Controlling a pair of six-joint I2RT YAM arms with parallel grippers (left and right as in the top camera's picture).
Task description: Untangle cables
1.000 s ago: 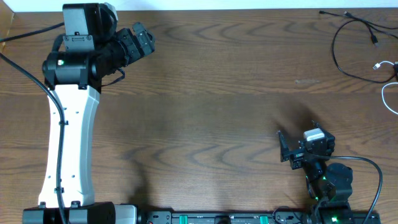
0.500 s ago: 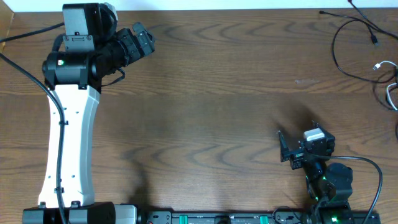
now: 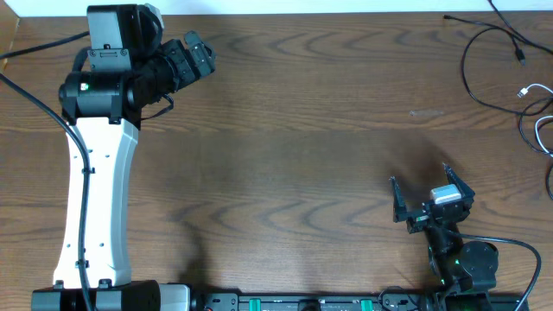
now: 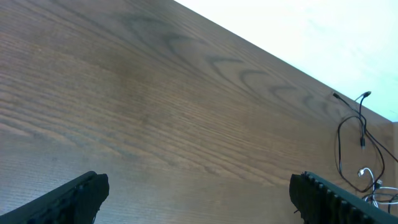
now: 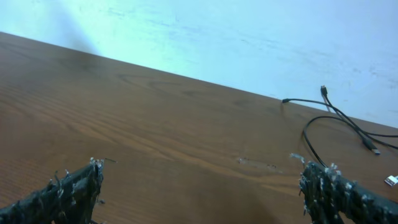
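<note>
Spread across the brown wood-grain table (image 3: 302,147), well ahead of the right gripper (image 3: 421,174) and off to its right: looped black cable (image 3: 465,73), white cable (image 3: 537,134) just beside.

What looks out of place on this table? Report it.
The black cable and the white cable lie in loose loops crowded against the far right edge of the table. Both run partly out of the overhead view. Nothing else looks spilled, askew or damaged.

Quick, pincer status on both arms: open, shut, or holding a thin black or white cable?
Left pincer: open, holding nothing.
Right pincer: open, holding nothing.
</note>
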